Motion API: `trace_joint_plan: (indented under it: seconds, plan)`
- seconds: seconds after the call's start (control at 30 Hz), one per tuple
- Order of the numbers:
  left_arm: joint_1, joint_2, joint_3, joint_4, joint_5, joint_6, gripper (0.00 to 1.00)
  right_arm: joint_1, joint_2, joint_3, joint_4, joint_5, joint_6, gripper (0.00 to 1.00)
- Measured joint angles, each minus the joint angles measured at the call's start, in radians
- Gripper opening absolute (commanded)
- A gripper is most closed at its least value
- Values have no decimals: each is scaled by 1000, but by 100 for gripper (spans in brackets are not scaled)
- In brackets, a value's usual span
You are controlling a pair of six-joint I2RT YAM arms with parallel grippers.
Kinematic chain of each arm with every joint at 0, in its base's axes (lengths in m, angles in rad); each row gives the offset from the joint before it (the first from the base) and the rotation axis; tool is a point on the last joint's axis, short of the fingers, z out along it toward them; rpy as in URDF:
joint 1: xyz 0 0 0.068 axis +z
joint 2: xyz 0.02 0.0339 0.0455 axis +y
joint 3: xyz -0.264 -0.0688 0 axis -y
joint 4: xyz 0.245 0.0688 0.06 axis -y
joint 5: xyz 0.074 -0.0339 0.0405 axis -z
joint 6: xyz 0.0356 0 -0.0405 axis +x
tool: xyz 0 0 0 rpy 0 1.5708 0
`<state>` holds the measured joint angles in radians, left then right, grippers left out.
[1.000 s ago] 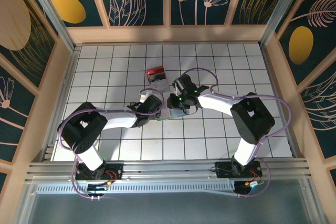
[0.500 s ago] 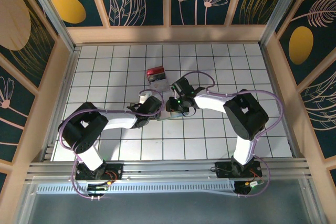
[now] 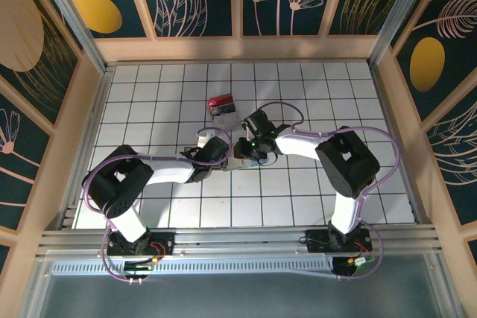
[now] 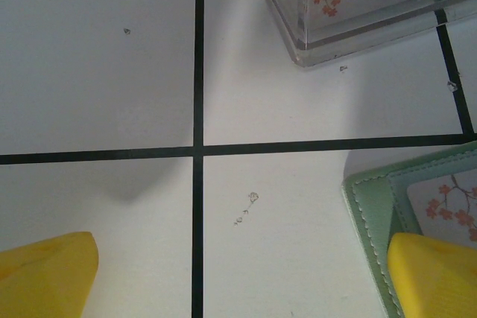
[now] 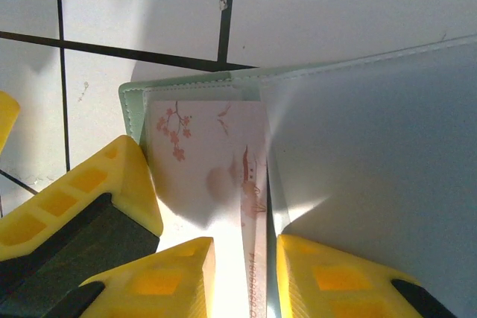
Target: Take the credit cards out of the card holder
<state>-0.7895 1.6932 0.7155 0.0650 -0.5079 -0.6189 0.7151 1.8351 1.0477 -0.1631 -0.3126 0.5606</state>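
Low down, right hand straddles a card.

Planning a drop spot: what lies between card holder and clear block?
Between card holder and clear block: bare tile, one black grid line, left wrist view.

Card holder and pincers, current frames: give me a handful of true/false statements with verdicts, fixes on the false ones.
1. The card holder lies open on the table. True.
2. The card in it carries a blossom print. True.
3. The left pincer is shut. False: its jaws stand wide apart, and one finger is over the card holder's corner.
4. The red-topped block stands on the card holder. False: it stands on the table, apart from the holder, with bare tile between them.
5. The right pincer has one finger on each side of the card's raised edge. True.
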Motion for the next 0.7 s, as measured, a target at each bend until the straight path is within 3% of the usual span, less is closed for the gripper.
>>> trace_joint_plan:
  seconds: [0.27, 0.47, 0.7]
  plan:
    - [0, 0, -3, 6, 1, -4, 99, 0, 14, -7, 21, -11, 2, 28]
    - [0, -1, -4, 6, 1, -4, 99, -1, 14, -29, 65, -42, 11, 23]
    - [0, -4, -7, 6, 2, -4, 99, -36, 11, -74, 143, -138, 34, 20]
